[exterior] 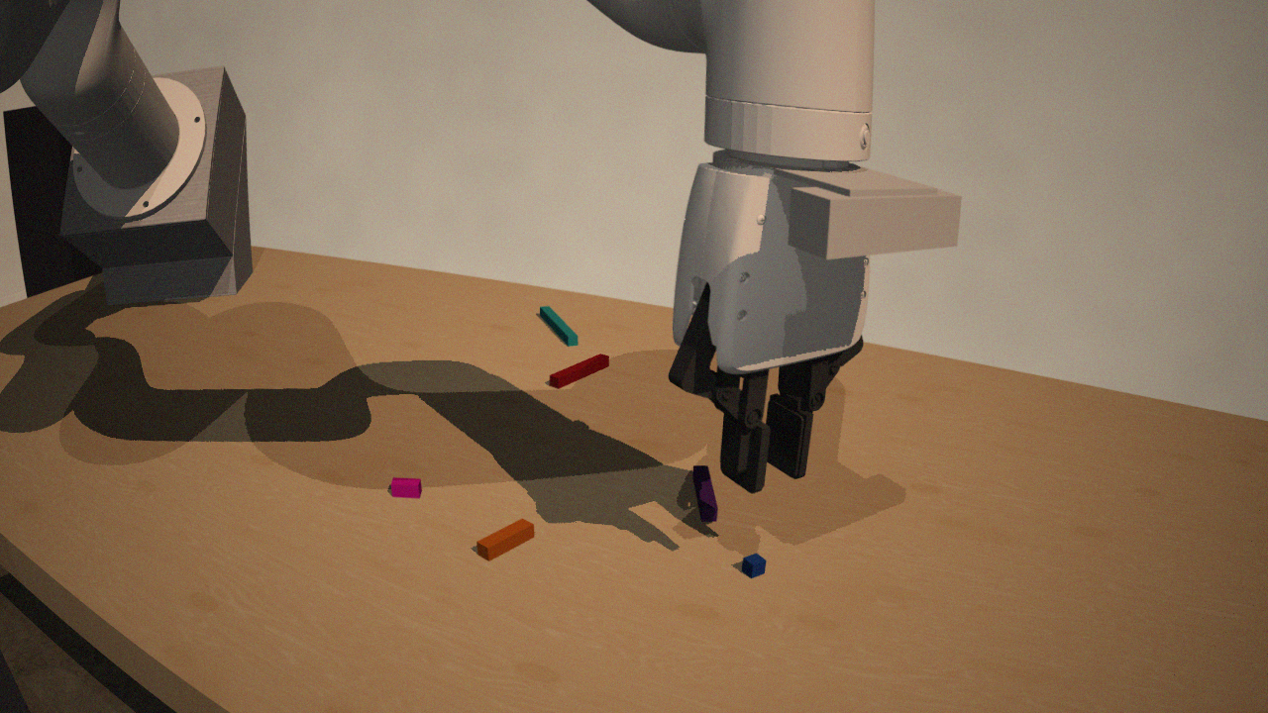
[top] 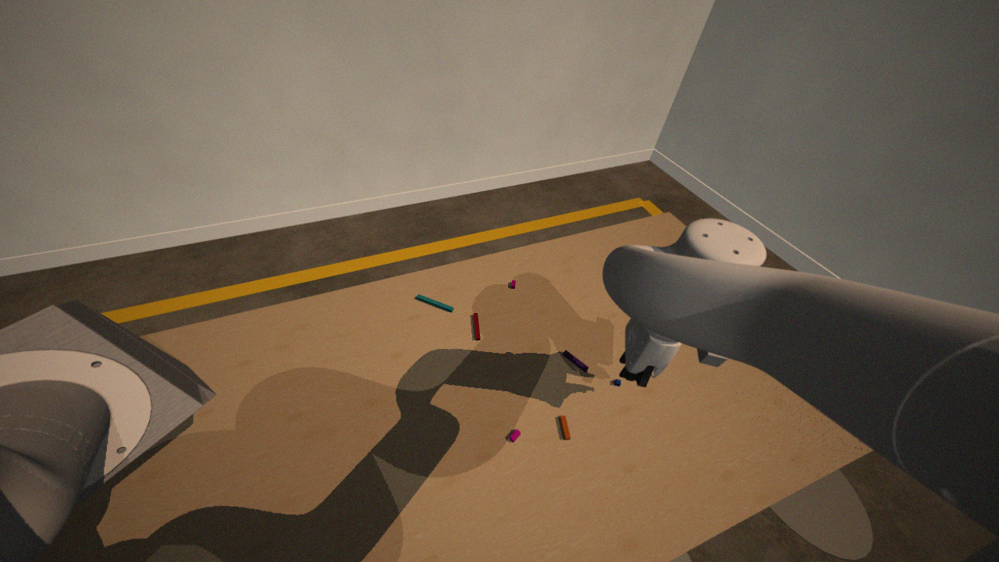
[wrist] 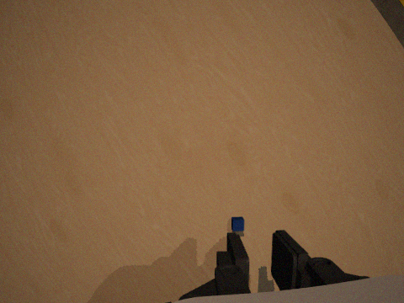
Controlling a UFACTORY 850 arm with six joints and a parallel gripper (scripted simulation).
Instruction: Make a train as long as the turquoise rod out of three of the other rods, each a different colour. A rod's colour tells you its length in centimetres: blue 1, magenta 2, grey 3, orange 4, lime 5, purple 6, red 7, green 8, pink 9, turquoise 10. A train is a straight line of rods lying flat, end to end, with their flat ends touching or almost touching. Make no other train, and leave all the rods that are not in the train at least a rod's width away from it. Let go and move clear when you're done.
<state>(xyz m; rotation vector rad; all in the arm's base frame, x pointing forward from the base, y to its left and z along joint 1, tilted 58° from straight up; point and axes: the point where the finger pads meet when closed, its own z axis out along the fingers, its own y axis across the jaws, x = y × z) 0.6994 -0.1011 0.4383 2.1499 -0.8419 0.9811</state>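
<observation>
My gripper [top: 634, 379] [exterior: 768, 476] [wrist: 254, 252] is partly open and empty, above the table near the blue rod [top: 616, 382] [exterior: 753, 565] [wrist: 237, 224]. The purple rod [top: 575, 361] [exterior: 704, 492] lies flat on the other side of the gripper, apart from the blue one. The orange rod [top: 564, 428] [exterior: 505, 539] and a magenta rod [top: 514, 435] [exterior: 405, 487] lie separately. The red rod [top: 476, 327] [exterior: 579, 370] lies near the turquoise rod [top: 433, 303] [exterior: 558, 326] without touching it. Another magenta rod [top: 513, 284] is hidden in the exterior view. No rods are joined.
The wooden table [top: 314, 349] [exterior: 310, 602] carries all the rods. A metal block [top: 174, 398] [exterior: 226, 177] with an arm mount stands at the left. The arm's shadow crosses the table and partly covers the purple rod.
</observation>
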